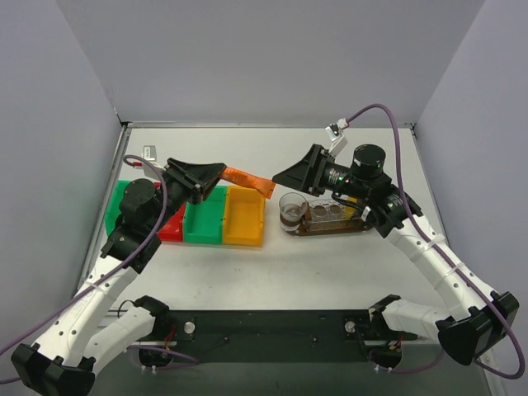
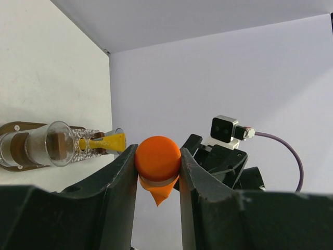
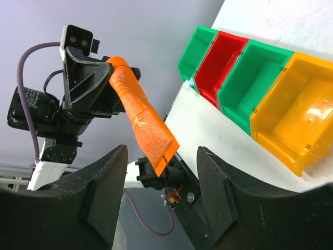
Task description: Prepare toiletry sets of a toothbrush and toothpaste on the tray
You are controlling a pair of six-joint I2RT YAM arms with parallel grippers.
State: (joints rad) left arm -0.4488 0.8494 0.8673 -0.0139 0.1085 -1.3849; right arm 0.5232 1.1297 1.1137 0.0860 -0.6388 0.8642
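Observation:
My left gripper is shut on the cap end of an orange toothpaste tube, held level in the air and pointing right. The left wrist view shows the round orange cap clamped between both fingers. My right gripper faces it, open; the tube's flat end hangs just in front of the gap between its fingers, touching neither. The dark-brown tray lies under the right arm and carries clear cups. A yellow toothpaste tube sticks out of one cup. I can make out no toothbrush.
A row of bins stands left of the tray: green, red, green and yellow. A clear cup sits at the tray's left end. Grey walls close in the table on three sides.

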